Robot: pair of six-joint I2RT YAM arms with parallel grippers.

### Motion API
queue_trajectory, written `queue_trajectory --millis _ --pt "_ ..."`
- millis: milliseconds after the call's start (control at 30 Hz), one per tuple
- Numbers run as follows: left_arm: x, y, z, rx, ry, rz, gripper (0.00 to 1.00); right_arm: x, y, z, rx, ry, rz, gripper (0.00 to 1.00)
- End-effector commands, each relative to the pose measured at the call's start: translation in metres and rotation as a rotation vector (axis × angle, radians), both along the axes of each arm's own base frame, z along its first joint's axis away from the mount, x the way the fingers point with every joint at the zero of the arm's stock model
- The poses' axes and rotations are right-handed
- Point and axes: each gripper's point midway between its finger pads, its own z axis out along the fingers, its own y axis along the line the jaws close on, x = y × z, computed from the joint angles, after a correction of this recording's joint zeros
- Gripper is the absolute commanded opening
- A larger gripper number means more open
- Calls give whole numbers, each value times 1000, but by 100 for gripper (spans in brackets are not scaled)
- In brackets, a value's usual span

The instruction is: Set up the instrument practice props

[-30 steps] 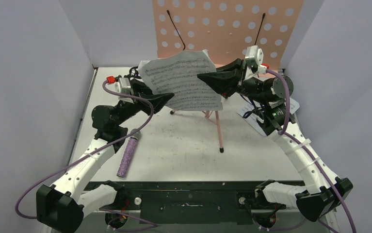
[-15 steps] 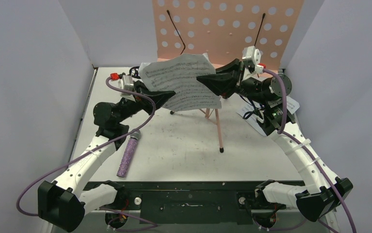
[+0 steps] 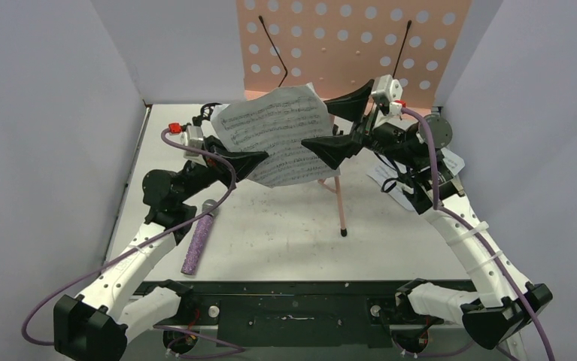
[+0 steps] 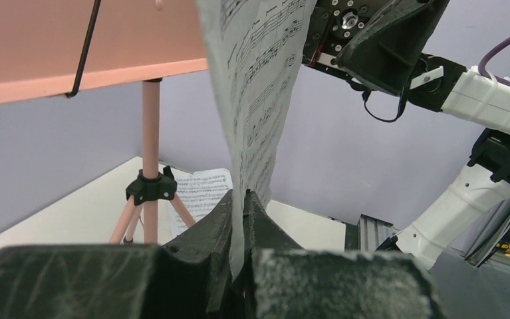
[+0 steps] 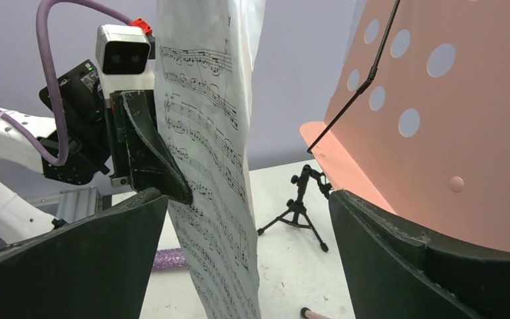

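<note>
My left gripper is shut on the lower left edge of a white sheet-music page, held upright in the air in front of the pink perforated music stand. In the left wrist view the page rises from between the closed jaws. My right gripper stands wide open at the page's right edge; the page hangs between its fingers, untouched. The purple glitter microphone lies on the table at the left. The small black mic stand stands behind the page.
Another music page lies on the table at the right, under my right arm. The pink stand's legs reach toward the table's middle, and its pole is close behind the held page. Grey walls enclose the table.
My right gripper has opened and let go of the page's right edge. The left gripper has closed on the page, which has sunk slightly toward the left.
</note>
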Motion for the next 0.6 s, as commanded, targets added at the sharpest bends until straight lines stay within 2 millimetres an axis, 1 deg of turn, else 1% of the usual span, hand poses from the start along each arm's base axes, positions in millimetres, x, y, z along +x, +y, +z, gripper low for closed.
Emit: queue_trajectory --millis 0,67,167,300,333,400,567 --pt "-4 7 2 -28 39 34 0 -2 -14 17 33 2 -76 94" --pt "-4 8 -3 -23 70 38 0 3 -18 27 60 55 -114 90" --pt "-5 8 -9 -15 102 39 0 13 -20 37 90 129 -155 90" --pt "-6 11 -13 -12 124 50 0 8 -23 57 129 89 -150 90" --pt "-6 11 -14 -12 126 52 0 7 -24 61 142 104 -154 90" --pt "-5 12 -14 -13 128 62 0 16 -28 65 135 144 -204 90" --pt "-4 13 -10 -13 141 68 0 26 -34 81 136 192 -271 90"
